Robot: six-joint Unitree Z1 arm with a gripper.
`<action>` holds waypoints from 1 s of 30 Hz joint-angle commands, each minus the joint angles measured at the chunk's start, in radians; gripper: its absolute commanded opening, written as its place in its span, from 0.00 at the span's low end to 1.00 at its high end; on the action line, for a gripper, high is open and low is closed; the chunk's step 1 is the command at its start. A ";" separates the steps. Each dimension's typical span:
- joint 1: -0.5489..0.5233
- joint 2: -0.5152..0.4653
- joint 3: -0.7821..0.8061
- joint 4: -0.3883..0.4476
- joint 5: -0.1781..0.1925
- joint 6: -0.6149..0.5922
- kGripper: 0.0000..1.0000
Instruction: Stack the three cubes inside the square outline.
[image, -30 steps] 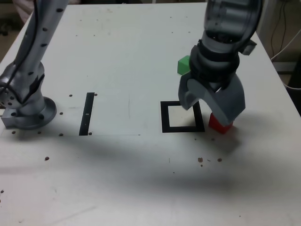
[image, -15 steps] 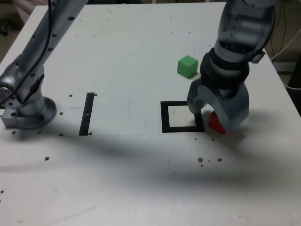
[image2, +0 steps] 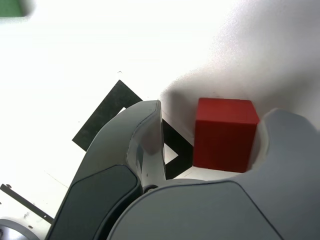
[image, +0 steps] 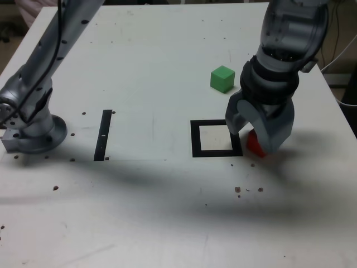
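Exterior view: the gripper [image: 259, 128] straddles the red cube [image: 255, 144] just right of the square [image: 196, 146], apparently lined up for a pick; the green cube [image: 222, 79] sits beyond the square, and no yellow cube is visible. Wrist view: partly open jaws flank the red cube, one close alongside, the other apart, with no grip evident beside the square.

Matt red cube [image2: 225, 135] on a smooth, softly glossy tabletop [image2: 55, 55].
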 commanded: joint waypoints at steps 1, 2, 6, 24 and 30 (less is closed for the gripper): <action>0.001 0.007 0.004 0.002 -0.005 0.002 0.54; 0.001 0.007 0.006 0.002 -0.006 0.002 0.54; 0.001 0.007 0.014 -0.003 -0.008 0.002 0.50; 0.000 -0.067 0.107 -0.009 -0.016 -0.034 0.36; 0.005 -0.174 0.192 -0.017 0.000 -0.071 0.36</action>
